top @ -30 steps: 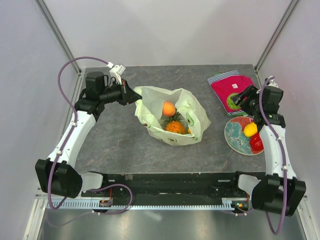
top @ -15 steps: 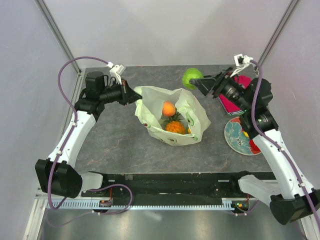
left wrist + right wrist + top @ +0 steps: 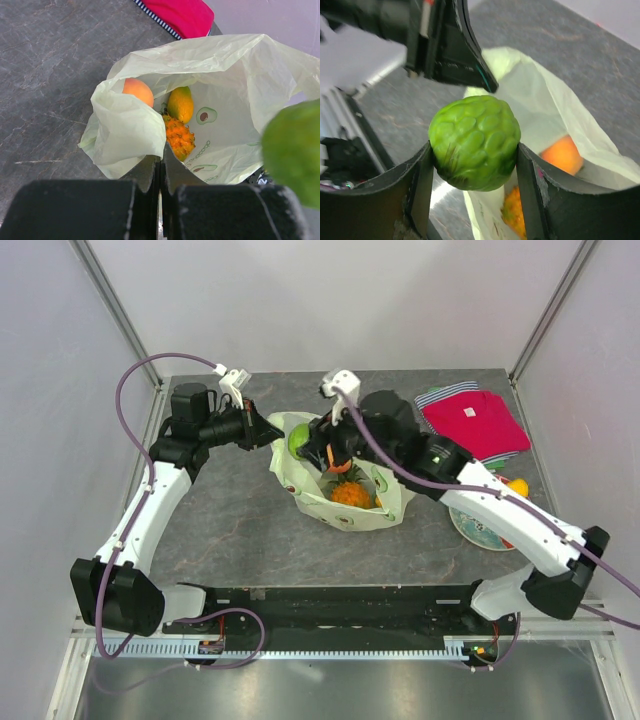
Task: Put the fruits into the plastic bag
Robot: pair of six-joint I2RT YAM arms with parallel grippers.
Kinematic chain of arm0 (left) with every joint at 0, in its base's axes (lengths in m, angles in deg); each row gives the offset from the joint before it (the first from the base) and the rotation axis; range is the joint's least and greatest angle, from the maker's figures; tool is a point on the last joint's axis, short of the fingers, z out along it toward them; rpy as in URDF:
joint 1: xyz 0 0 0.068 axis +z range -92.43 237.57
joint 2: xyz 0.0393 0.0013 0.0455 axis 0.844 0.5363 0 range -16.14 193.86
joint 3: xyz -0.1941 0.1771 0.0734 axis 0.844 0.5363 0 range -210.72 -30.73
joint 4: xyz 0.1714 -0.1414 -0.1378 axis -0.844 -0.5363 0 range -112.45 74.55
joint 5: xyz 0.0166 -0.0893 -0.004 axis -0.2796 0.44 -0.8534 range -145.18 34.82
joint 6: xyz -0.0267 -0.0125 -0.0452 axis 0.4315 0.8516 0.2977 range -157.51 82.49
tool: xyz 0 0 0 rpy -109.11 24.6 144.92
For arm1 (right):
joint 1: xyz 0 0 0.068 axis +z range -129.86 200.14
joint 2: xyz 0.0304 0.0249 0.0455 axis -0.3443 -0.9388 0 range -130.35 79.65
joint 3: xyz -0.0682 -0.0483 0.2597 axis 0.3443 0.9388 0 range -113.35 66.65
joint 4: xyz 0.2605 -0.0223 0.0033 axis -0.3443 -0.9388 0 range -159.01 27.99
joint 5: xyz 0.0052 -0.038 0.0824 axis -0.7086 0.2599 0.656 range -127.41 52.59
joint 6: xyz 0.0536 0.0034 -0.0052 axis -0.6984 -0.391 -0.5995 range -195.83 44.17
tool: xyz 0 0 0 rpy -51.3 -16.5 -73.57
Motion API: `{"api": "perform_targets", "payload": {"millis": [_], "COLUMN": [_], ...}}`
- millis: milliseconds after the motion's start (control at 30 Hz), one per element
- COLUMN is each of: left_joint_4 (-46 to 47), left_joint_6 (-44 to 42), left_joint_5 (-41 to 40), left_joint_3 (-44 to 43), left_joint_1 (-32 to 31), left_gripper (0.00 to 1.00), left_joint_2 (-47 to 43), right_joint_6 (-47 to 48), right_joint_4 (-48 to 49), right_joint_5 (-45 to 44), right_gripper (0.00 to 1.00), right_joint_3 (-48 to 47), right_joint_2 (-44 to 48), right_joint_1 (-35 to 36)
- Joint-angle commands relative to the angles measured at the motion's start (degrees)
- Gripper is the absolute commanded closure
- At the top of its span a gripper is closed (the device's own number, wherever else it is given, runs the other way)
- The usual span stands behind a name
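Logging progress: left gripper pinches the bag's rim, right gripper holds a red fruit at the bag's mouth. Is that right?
Not quite: the right gripper holds the green round fruit, not a red one; the right wrist view shows it. The left gripper pinches the rim of the plastic bag.

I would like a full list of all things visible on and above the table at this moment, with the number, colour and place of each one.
plastic bag: 1, pale green, middle of the table, mouth open
peach: 1, orange, inside the bag
pineapple: 1, orange and spiky, inside the bag
mango-like piece: 1, yellow-orange, inside the bag, next to the peach
green round fruit: 1, green, above the bag's mouth
plate: 1, teal and red, right side of the table, partly hidden
yellow piece: 1, yellow, on the plate
shirt: 1, red, folded, far right of the table
table: 1, dark grey
left claw: 1, black, shut on the bag's rim
right claw: 1, black, gripping the green round fruit
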Motion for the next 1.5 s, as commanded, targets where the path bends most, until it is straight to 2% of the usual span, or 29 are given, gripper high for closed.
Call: {"api": "perform_targets", "payload": {"millis": [0, 167, 300, 667, 1000, 1200, 1233, 1267, 1467], "left_joint_4": [2.1, 2.2, 2.3, 2.2, 2.3, 2.2, 2.2, 2.2, 2.2], "left_joint_6": [0.0, 0.0, 0.0, 0.0, 0.0, 0.0, 0.0, 0.1, 0.0], "left_joint_5": [1.8, 1.8, 1.7, 1.4, 1.4, 1.5, 1.5, 1.5, 1.5], "left_joint_3": [0.2, 0.4, 0.5, 0.5, 0.6, 0.6, 0.5, 0.6, 0.6], "left_joint_1": [0.4, 0.4, 0.4, 0.4, 0.4, 0.4, 0.4, 0.4, 0.4], "left_gripper": [0.98, 0.98, 0.98, 0.98, 0.98, 0.98, 0.98, 0.99, 0.99], "left_joint_2": [-0.5, -0.4, -0.3, -0.3, -0.3, -0.4, -0.3, -0.4, -0.4], "right_joint_6": [6.9, 6.9, 4.0, -5.7, -11.5, -12.6, -12.5, -12.5, -12.0], "right_joint_4": [-13.5, -25.3, -29.6, -31.2, -29.1, -26.6, -26.1, -25.8, -24.1], "right_joint_5": [-16.3, -32.0, -39.1, -36.2, -31.9, -29.1, -28.7, -28.4, -27.3], "right_gripper": [0.82, 0.82, 0.83, 0.83, 0.81, 0.49, 0.38, 0.33, 0.15], "right_joint_3": [-7.0, -15.9, -18.3, -13.9, -3.2, 0.3, 0.6, 1.2, 2.5], "right_joint_2": [-4.8, -13.1, -18.9, -23.6, -25.2, -24.4, -24.2, -23.7, -22.4], "right_joint_1": [4.5, 8.8, 8.8, 3.4, -2.3, -4.3, -4.3, -4.4, -4.8]}}
